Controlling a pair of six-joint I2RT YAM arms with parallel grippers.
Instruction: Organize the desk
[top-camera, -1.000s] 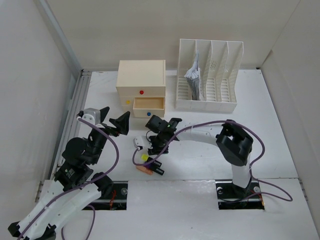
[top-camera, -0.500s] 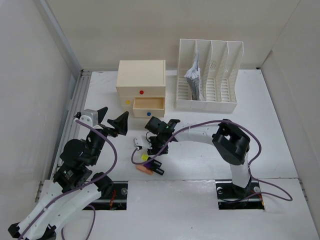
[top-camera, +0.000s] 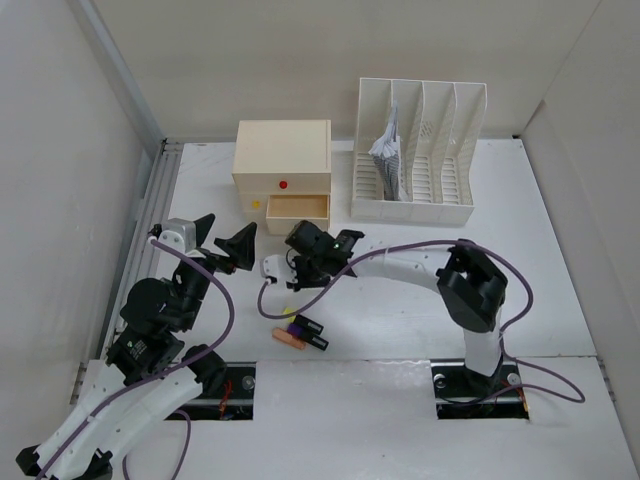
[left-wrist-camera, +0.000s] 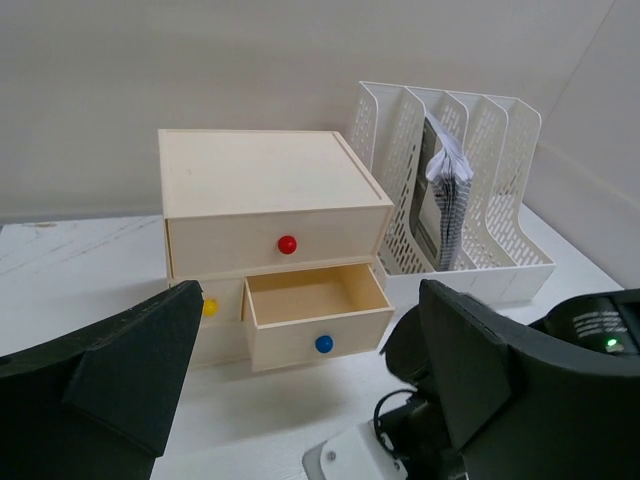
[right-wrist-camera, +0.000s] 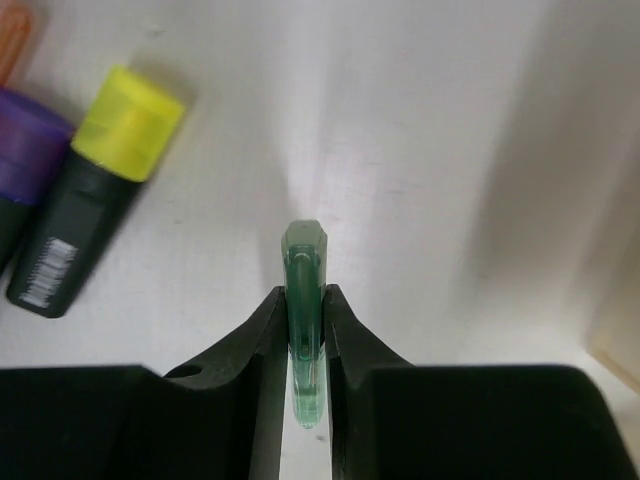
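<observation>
White desk (top-camera: 560, 250) bears a barcode-labelled marker (right-wrist-camera: 92, 200); right gripper (right-wrist-camera: 305, 300) pinches a green piece (right-wrist-camera: 304, 250), left gripper (left-wrist-camera: 310, 310) gapes empty.

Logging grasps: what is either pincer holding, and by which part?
The right pincer pinches a thin translucent green item just behind its protruding tip. The left pincer is open, empty.
</observation>
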